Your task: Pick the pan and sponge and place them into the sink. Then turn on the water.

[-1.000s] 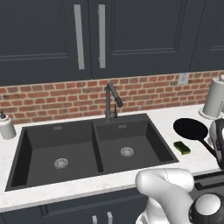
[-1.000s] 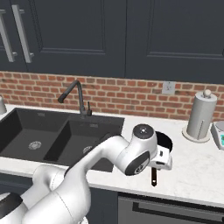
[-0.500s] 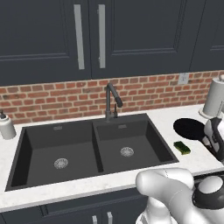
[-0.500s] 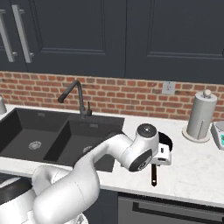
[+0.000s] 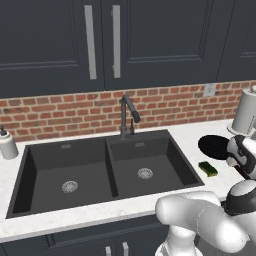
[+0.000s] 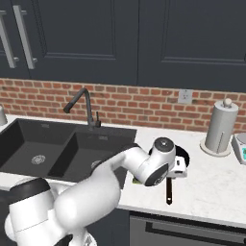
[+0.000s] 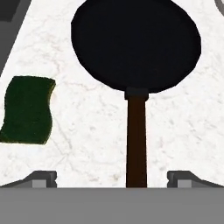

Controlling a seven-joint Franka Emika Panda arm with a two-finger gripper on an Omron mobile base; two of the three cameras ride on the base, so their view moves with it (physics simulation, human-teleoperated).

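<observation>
The black pan [image 7: 135, 43] lies on the white marble counter right of the sink [image 5: 107, 150], and its thin dark handle [image 7: 136, 140] runs straight toward me. My gripper [image 7: 112, 179] hovers open over the end of that handle, one fingertip on each side, touching nothing. The sponge [image 7: 27, 109], dark green face up, lies on the counter left of the handle, between pan and sink. From the left base view the pan [image 5: 214, 146] and sponge [image 5: 207, 168] sit beside the right basin. From the right, my gripper [image 6: 177, 172] covers part of the pan [image 6: 183, 156].
The dark gooseneck faucet [image 5: 127, 114] stands behind the divider of the two basins. A white soap dispenser [image 5: 7, 145] is at the far left. A paper towel roll [image 6: 221, 127] stands at the back right near the brick wall.
My hand has crept slightly toward the pan handle. The jaws stay open, and pan and sponge have not moved.
</observation>
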